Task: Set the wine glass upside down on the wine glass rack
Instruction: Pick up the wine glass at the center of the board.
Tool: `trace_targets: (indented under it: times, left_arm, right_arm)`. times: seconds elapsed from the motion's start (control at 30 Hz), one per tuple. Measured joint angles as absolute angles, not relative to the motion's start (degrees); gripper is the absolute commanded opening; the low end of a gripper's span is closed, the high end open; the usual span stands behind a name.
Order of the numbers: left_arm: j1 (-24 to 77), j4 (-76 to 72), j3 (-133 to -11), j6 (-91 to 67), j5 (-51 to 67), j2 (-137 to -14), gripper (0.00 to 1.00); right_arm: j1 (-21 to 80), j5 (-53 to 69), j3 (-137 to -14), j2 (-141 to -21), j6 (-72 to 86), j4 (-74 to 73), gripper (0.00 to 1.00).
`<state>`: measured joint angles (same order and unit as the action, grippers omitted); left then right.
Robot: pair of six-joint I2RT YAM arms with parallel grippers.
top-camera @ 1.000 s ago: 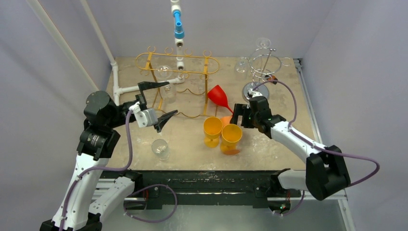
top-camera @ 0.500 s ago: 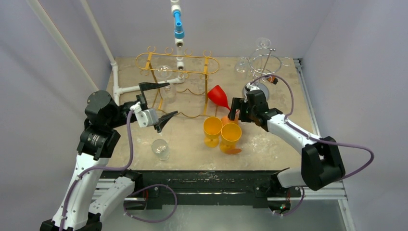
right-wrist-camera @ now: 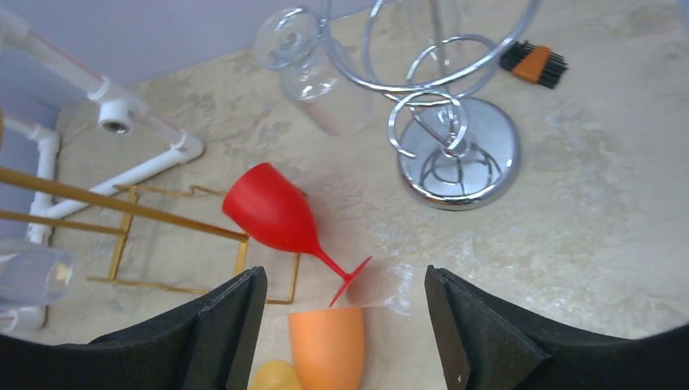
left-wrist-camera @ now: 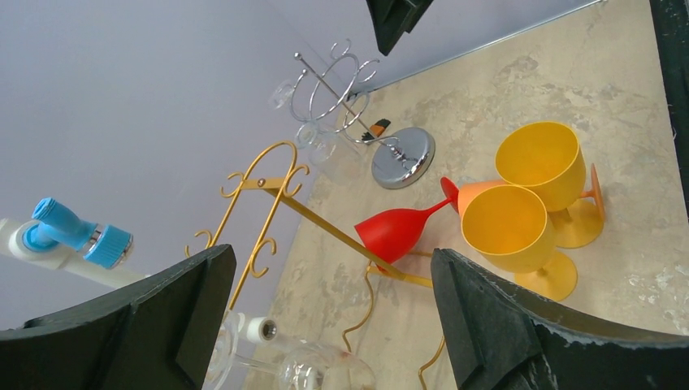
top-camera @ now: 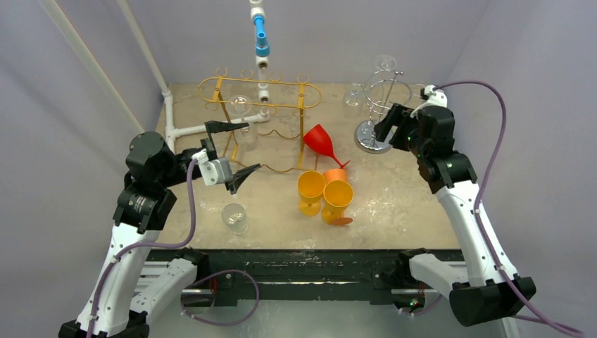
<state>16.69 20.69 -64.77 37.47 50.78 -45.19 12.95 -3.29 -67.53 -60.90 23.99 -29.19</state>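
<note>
While neither arm holds anything, the job has yet to begin in earnest. The right gripper (top-camera: pixel 389 129) hangs in the air with its fingers spread and nothing between them, just beside the chrome rack (top-camera: pixel 372 135), whose round base sits on the table (top-camera: pixel 401 211) almost directly beneath it. Ahead of this gripper and lower down, a red wine glass (right-wrist-camera: pixel 272 213) lies tilted with its bowl against the foot of the gold rack (top-camera: pixel 281 89). Nearer to the gripper's fingers, an orange glass (right-wrist-camera: pixel 327 345) lies on its side with two yellow glasses (top-camera: pixel 310 189) close beside it. The left gripper (top-camera: pixel 235 150) is spread as wide as it goes and is also empty. It sits just in front of the gold rack, with a clear glass (top-camera: pixel 234 217) standing upright on the table near it, toward the arm's base. A few clear glasses hang on both racks, stems up. It is not possible to tell which glass or which rack the task means. Every loose glass is well apart from both grippers, so the whole sequence remains: grasp a glass by the stem, turn it over, and slide its foot into a rack hook.
</note>
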Motion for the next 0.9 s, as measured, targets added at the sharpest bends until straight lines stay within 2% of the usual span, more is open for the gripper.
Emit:
trace_targets:
  times: [0.17, 0.33, 0.53, 0.9]
  left_arm:
    - [16.69, 20.88, -64.77, 37.1, 50.76, -45.19, 0.97]
    - [16.69, 21.52, -64.77, 37.12, 50.68, -45.19, 0.98]
    - [16.69, 21.98, -64.77, 37.12, 50.68, -45.25, 0.98]
    - [16.69, 22.0, -64.77, 37.12, 50.57, -45.32, 0.98]
  right_arm:
    - [10.09, -0.43, -66.35, -61.28, 24.14, -30.83, 0.88]
    - [11.86, 5.93, -57.78, -64.71, 24.6, -28.8, 0.95]
    - [22.0, 6.85, -50.11, -71.35, 26.41, -26.41, 0.93]
    - [22.5, 7.6, -47.64, -79.57, 27.49, -17.08, 0.9]
